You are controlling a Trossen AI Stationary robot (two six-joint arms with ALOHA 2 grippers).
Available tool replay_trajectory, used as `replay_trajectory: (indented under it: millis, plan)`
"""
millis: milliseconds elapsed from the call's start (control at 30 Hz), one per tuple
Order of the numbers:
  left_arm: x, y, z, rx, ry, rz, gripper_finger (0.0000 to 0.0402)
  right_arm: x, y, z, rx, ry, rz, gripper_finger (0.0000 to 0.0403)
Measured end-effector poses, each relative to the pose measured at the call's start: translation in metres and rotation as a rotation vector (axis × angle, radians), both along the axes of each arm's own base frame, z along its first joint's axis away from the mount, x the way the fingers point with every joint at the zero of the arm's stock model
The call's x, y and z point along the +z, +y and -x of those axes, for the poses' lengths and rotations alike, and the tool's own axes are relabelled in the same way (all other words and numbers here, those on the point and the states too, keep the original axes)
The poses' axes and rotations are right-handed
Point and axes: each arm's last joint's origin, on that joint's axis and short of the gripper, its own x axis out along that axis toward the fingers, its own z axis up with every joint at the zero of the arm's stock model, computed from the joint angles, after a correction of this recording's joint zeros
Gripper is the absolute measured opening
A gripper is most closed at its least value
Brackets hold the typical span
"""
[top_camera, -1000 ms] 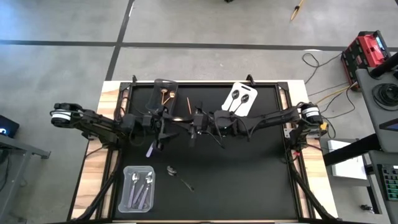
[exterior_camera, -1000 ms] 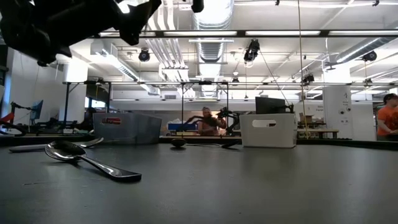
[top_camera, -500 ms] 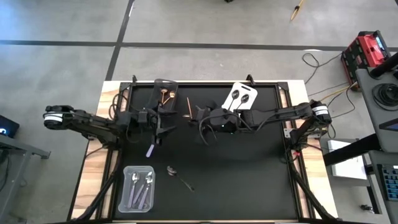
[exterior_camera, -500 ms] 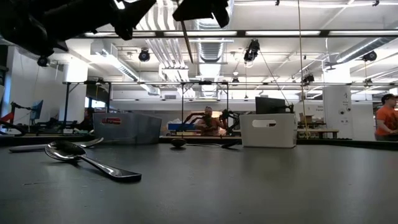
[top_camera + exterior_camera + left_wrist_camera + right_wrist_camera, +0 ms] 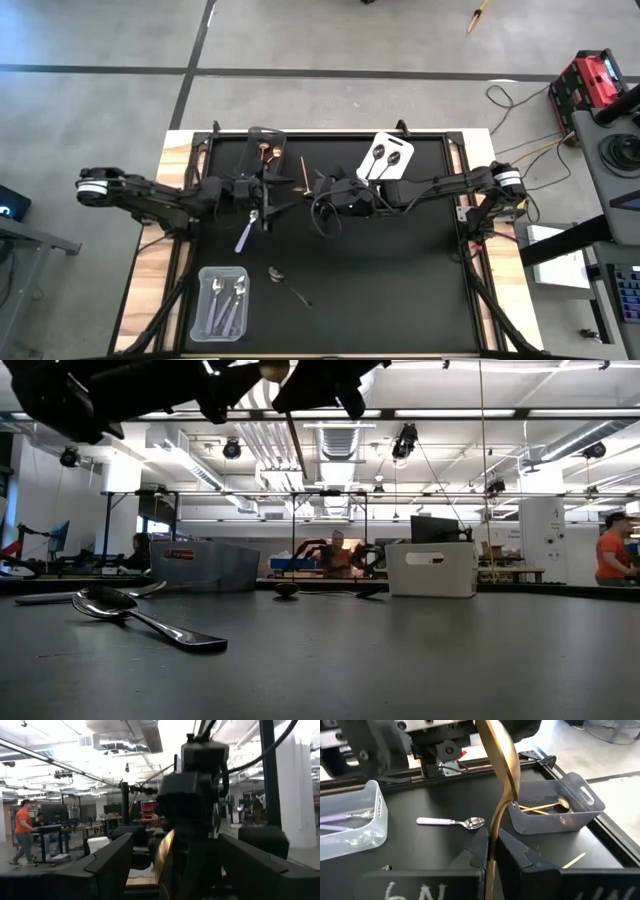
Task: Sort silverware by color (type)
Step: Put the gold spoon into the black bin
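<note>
Right gripper (image 5: 491, 851) shifted left, jaws clamping gold spoon (image 5: 501, 775)

Your right gripper (image 5: 318, 186), clamped on the gold spoon (image 5: 501, 785), is held over the table; your left gripper (image 5: 268, 200) is edging toward the spoon.

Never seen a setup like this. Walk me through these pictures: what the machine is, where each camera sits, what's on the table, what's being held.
Two robot arms work at a black table, sorting spoons. One camera looks straight down, one sits at tabletop height, one rides each wrist. The right tool is shut on a gold spoon, held up in the air. The left tool is open, holding nothing. On the table: a lilac-handled spoon, a dark spoon, a clear bin of lilac spoons, a dark bin with gold ones, a white bin with dark ones.
</note>
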Motion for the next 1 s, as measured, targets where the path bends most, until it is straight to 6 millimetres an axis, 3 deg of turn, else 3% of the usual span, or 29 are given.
replay_trajectory:
  millis: [433, 600, 833, 1000]
  plan:
    - [0.001, 0.003, -0.018, 0.057, 0.041, 0.003, 0.0217, 0.000, 0.000, 0.000, 0.002, -0.004, 0.002, 0.0013]
    - [0.001, 0.003, -0.019, 0.060, 0.044, 0.004, 0.0158, 0.000, 0.000, 0.000, 0.002, -0.004, 0.002, 0.0013]
    - [0.001, 0.003, -0.019, 0.059, 0.044, 0.013, 0.0026, 0.000, 0.000, 0.000, -0.003, -0.008, -0.013, 0.0013]
    - [0.001, 0.003, -0.019, 0.057, 0.045, 0.033, 0.0009, 0.000, 0.001, 0.000, 0.001, -0.010, -0.018, 0.0047]
